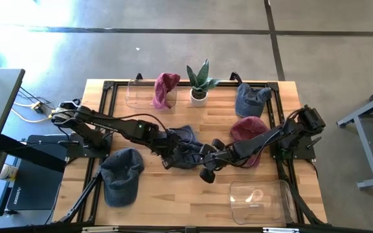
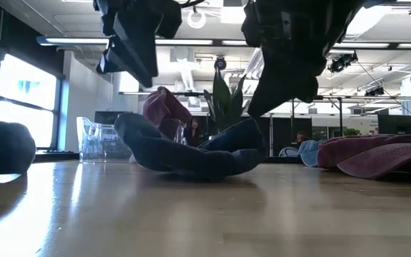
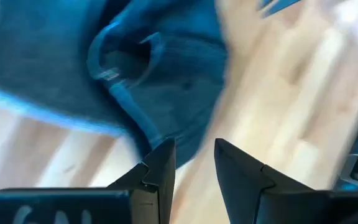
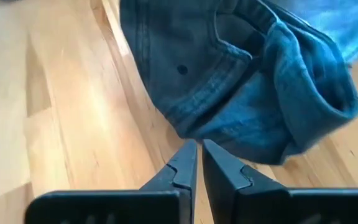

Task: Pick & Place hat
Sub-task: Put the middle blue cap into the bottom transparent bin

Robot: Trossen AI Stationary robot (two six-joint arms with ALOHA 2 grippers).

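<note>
The wooden surface [image 1: 193,194] carries several caps, a small potted plant [image 1: 199,83] at the far edge, and two clear plastic containers, one at the far left [image 1: 136,94] and one at the near right [image 1: 259,199]. A grey-blue cap [image 1: 120,175] lies at the near left, a maroon cap [image 1: 166,89] sits on the far container, another maroon cap [image 1: 248,133] lies under the right arm, and a blue cap [image 1: 250,98] rests at the far right.

The task's thing, a crumpled dark denim cap [image 1: 185,150], lies on the wood at mid-surface, between both arms.

The left end effector [image 3: 194,163] hovers just above the denim cap's edge, fingers parted with a gap and holding nothing. The right end effector [image 4: 197,163] hovers near the cap's crown edge, fingers almost together and gripping nothing visible.

Judged from here, the main risk is a failed pick: the cap is folded on itself, so a pinch could catch only a loose fold and let it slip out. With both arms this close over one cap, they could also collide or drag the fabric sideways.
</note>
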